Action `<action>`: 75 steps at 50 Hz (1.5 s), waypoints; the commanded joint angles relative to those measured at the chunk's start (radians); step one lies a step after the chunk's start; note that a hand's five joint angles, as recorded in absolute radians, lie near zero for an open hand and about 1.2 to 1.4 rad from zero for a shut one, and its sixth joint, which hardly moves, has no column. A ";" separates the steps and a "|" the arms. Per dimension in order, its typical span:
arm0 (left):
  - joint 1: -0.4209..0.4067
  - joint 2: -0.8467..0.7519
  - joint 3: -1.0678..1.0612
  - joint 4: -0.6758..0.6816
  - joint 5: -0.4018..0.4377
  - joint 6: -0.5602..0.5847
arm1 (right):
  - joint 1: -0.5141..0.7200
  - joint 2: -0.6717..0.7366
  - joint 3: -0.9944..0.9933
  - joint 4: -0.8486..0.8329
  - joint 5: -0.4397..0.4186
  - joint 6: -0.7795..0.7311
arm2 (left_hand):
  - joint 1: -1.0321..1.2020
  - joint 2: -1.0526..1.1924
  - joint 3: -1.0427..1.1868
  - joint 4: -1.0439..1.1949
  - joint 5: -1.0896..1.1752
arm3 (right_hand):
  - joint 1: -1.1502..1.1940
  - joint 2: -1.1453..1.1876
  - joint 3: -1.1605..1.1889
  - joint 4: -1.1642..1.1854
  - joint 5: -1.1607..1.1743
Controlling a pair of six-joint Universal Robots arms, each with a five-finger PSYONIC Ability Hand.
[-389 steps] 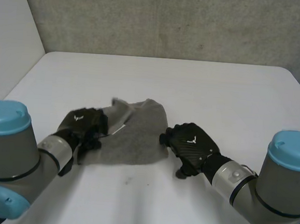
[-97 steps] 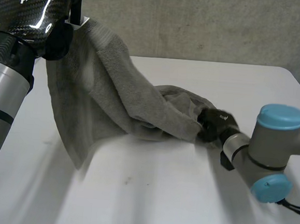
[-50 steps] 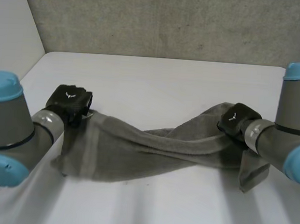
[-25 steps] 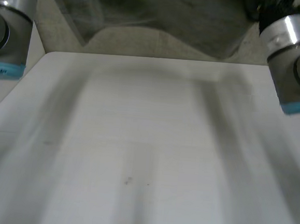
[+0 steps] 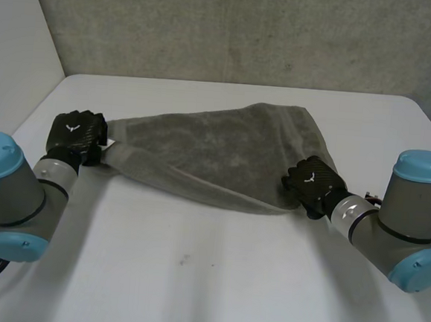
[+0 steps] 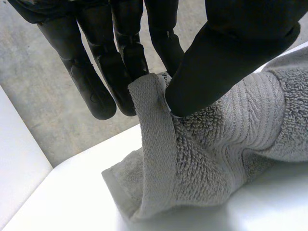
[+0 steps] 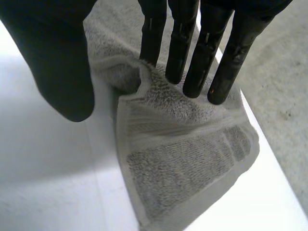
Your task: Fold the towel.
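Our left hand sits at the left of the head view, low over the table. In its wrist view the thumb presses a corner of the towel against the fingers, so this hand has the cloth firmly pinched. Below the pinch the hemmed corner bunches and hangs down to the white table.

Our right hand is at the right of the head view, a little lower in the frame than the left one. In its wrist view the fingers are straight, and their tips rest on a raised fold of the towel close to its corner. The thumb stands apart from them, over bare table beside the cloth (we see no pinch here, only fingertips on the fabric). Past the fingertips the banded corner lies flat near the table's edge.

Between the two hands, in the head view, the grey towel stretches across the middle of the frame. It narrows to a point at the left hand and widens toward the upper right. Its far edge runs up toward the back of the table, and its near edge runs straight down to the right hand.
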 commanded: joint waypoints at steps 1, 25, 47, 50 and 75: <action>0.010 0.062 -0.038 -0.002 0.004 0.001 | -0.010 -0.087 0.020 -0.004 0.052 0.331 | 0.210 0.180 0.179 0.178 0.203 | 0.031 -0.050 -0.048 -0.044 -0.048; 0.117 0.131 -0.064 0.005 0.033 0.013 | -0.123 -0.041 -0.075 0.216 0.074 0.219 | 0.210 0.180 0.179 0.178 0.203 | -0.043 -0.124 -0.122 -0.117 -0.121; 0.111 0.125 -0.067 0.007 0.034 0.011 | -0.123 0.106 -0.221 0.213 0.022 0.204 | 0.210 0.180 0.179 0.178 0.203 | 0.174 0.093 0.095 0.100 0.096; 0.111 0.125 -0.068 0.007 0.034 0.011 | -0.123 0.111 -0.227 0.213 0.022 0.204 | 0.210 0.180 0.179 0.178 0.203 | 0.175 0.093 0.096 0.100 0.096; 0.109 0.118 -0.070 0.007 0.034 0.011 | -0.120 0.175 -0.311 0.204 0.025 0.210 | 0.210 0.180 0.179 0.178 0.203 | 0.283 0.202 0.204 0.209 0.205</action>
